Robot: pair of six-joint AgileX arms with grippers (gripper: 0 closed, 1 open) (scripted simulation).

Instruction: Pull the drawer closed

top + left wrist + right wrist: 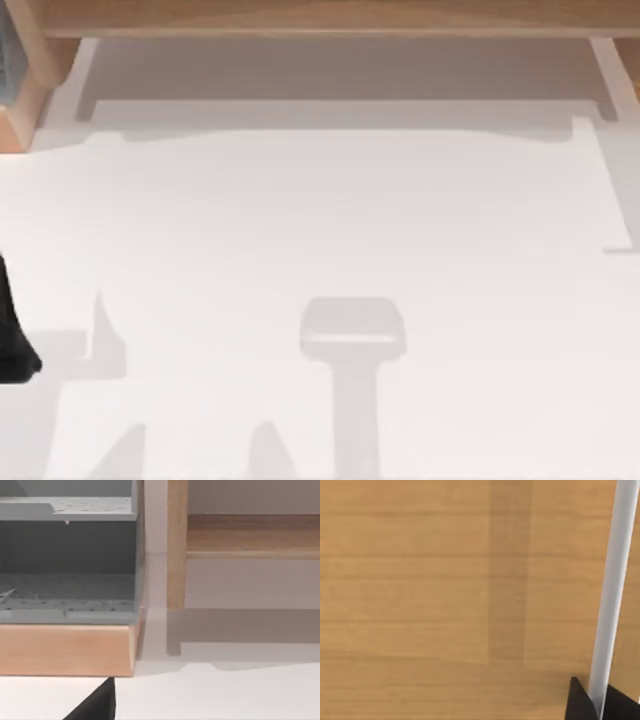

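In the right wrist view a light wooden drawer front [445,595] stands very close to the camera. A slim white bar handle [614,580] runs across it. My right gripper [598,706] straddles that handle, one black finger [577,702] on each side and pressed against the bar. My left arm [14,335] is a dark shape at the table's left edge. One black fingertip [95,707] of its gripper shows in the left wrist view, low over the white table and short of a wooden unit.
A wooden frame [330,18] runs along the table's far edge, with a wood-and-grey unit [18,85] at the far left. The left wrist view shows that unit's grey shelves [67,587], wooden base [65,650] and a wooden post [176,545]. White tabletop [330,220] spreads in front.
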